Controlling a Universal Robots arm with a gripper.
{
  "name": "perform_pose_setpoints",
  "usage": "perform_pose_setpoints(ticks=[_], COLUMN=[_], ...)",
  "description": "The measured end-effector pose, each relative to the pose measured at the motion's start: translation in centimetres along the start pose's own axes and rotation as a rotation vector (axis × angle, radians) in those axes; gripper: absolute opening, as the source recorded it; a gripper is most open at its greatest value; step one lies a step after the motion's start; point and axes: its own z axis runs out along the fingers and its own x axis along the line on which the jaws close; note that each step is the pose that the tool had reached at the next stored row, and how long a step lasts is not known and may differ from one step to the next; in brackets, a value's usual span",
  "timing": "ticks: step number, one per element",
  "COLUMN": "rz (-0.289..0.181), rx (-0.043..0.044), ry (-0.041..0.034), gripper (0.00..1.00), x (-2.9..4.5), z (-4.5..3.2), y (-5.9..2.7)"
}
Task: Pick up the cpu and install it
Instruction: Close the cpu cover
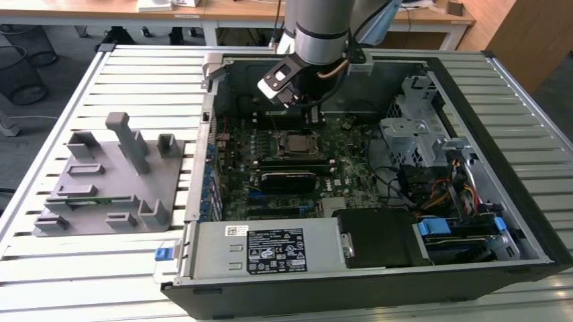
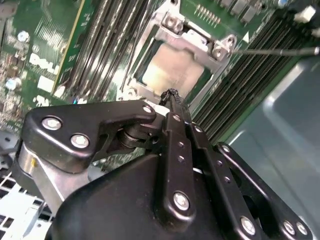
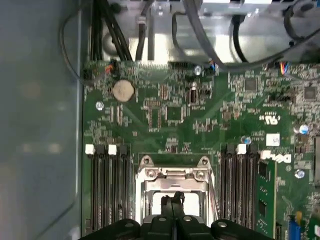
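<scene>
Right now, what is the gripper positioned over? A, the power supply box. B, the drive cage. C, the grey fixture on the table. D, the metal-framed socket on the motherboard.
D: in the second wrist view the gripper points down at the metal-framed socket, which sits between the rows of memory slots.

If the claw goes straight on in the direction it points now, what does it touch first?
The claw would likely meet the pale square chip in the socket frame; depth is unclear.
</scene>
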Motion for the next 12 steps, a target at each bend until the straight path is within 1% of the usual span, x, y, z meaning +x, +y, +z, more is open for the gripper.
perform_pose_setpoints(ticks=[4, 6, 10, 12], rz=[0.0, 0.0, 0.0, 0.0], rx=[0.0001, 0.0, 0.0001, 0.0001], ry=[-0.0001, 0.0, 0.0, 0.0], gripper=[0.11, 0.11, 0.11, 0.11], x=[-0.01, -0.02, -0.03, -0.03], z=[0.4, 0.58, 0.83, 1.03], y=[-1.51, -2.11, -3.02, -3.27])
